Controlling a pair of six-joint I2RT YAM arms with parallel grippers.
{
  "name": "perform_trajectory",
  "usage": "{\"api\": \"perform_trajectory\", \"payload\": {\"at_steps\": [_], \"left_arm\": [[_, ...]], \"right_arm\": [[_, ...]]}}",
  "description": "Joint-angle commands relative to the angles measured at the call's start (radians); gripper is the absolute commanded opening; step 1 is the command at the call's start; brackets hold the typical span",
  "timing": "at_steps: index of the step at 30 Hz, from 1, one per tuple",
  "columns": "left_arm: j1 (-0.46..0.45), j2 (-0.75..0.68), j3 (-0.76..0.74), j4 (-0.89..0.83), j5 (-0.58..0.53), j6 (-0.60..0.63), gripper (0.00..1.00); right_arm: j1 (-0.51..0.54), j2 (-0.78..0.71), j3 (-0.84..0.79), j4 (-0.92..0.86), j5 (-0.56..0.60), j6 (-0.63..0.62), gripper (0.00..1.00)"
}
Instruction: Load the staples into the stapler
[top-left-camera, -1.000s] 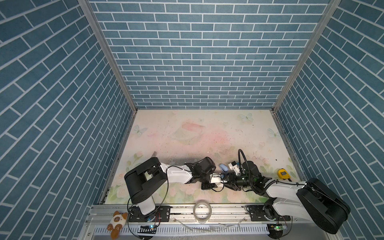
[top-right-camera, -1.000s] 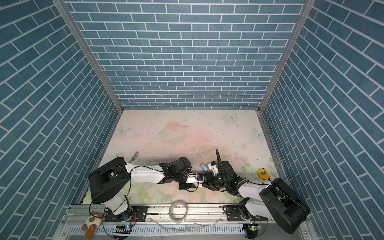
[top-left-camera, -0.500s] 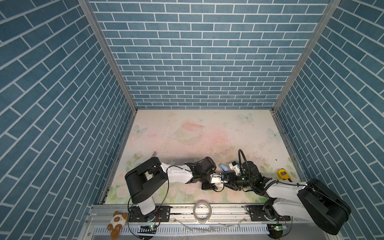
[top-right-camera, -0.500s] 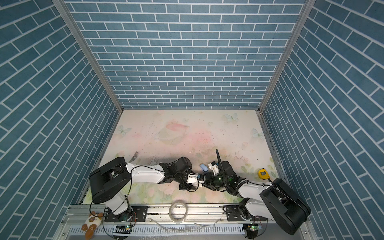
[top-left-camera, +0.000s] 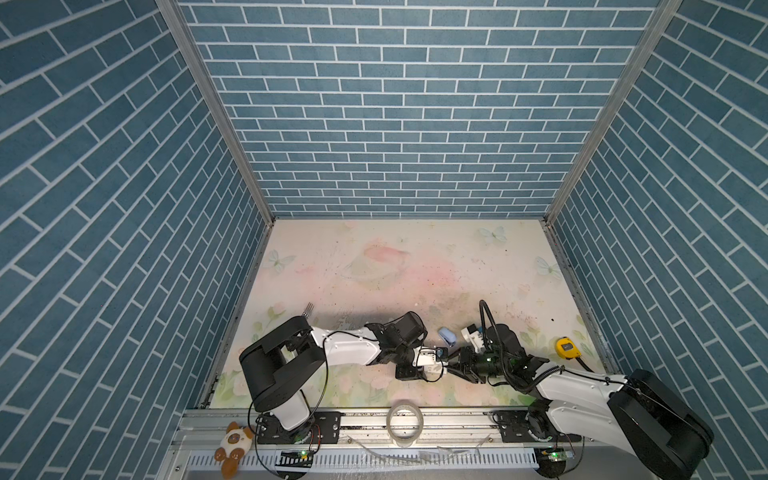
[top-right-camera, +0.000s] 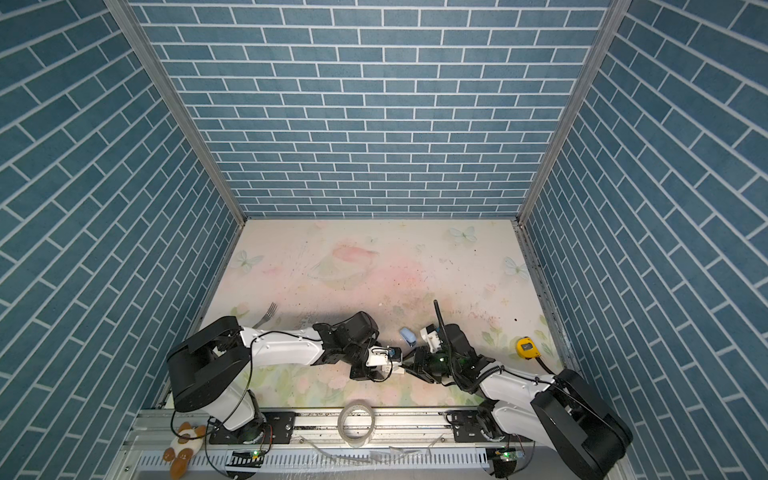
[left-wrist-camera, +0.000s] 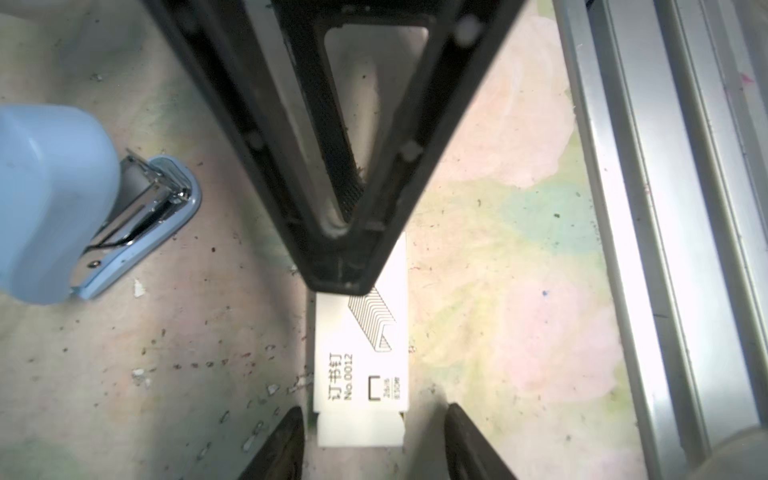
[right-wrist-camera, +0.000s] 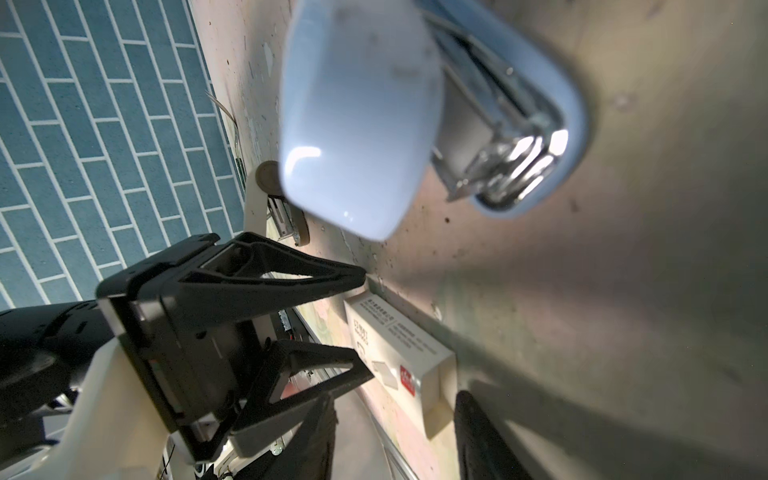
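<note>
In both top views I see bare table (top-left-camera: 407, 270) behind the arms and the rail (top-left-camera: 453, 417) close in front. Left wrist: left gripper (left-wrist-camera: 374, 442) has its jaws apart, flanking the staples (left-wrist-camera: 360, 353) on the table, with the tray (left-wrist-camera: 359, 430) poking out. Right wrist: right gripper (right-wrist-camera: 401, 436) has its jaws apart, and the stapler (right-wrist-camera: 357, 116) is near.

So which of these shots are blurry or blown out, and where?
Right wrist view: the stapler is close and out of focus, with glare on its chrome. Left wrist view: the staples box print is sharp, the stapler soft, the rail overexposed. Both top views: in focus, no glare.
</note>
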Motion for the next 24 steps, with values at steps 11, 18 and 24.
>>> {"api": "perform_trajectory", "payload": {"at_steps": [11, 18, 24], "left_arm": [[0.004, 0.007, -0.015, -0.042, 0.004, 0.005, 0.4], [0.004, 0.016, -0.012, -0.037, 0.006, 0.002, 0.41], [0.004, 0.013, -0.021, -0.031, 0.008, -0.001, 0.4]], "right_arm": [[0.004, 0.022, 0.004, -0.006, 0.011, -0.049, 0.36], [0.006, 0.039, 0.01, -0.005, 0.007, -0.058, 0.32], [0.004, 0.043, 0.014, -0.004, 0.011, -0.061, 0.29]]}}
